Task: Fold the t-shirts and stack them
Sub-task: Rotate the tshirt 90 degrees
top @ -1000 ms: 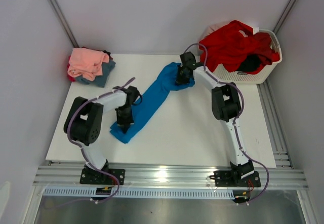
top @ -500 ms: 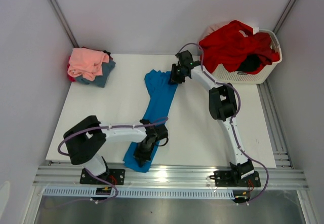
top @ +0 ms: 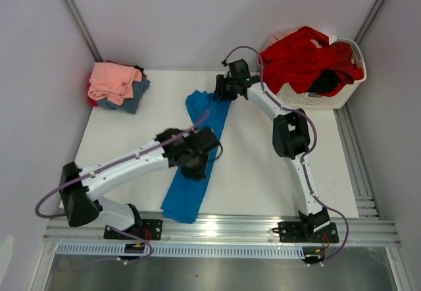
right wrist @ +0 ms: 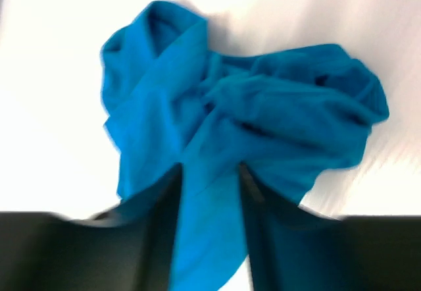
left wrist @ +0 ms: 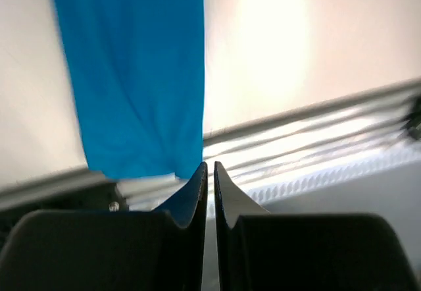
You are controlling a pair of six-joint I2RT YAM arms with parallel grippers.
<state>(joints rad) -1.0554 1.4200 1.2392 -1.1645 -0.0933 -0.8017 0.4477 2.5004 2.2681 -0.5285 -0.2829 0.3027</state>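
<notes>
Left wrist view showed the left gripper (left wrist: 208, 169) with its jaws all but pressed together, only a sliver of gap and no cloth in it. Below it, the near hem of the bright blue t-shirt (left wrist: 131, 74) lay flat at 6 o'clock, just reaching the near edge of the counter (top: 263, 166). From above, that gripper hung over the shirt's middle, and the shirt ran as a long narrow strip from 6 toward 12 o'clock. At the far end the right gripper (right wrist: 209, 169) had its jaws spread, a bunched fold of the cloth lying loose between them.

The shirt looked light, soft and limp. It would sag and crumple wherever unsupported, so the hem corners or shoulder seams seemed the best places to pinch.

A second earlier the strip had lain aslant with the left gripper down on its near end; it had since swung straight and the gripper had come up off it.

Farther back, a salmon pink t-shirt (top: 115, 80) topped the stack at 10 o'clock, and a red t-shirt (top: 302, 57) filled the white basket (top: 329, 97) at 2 o'clock.
</notes>
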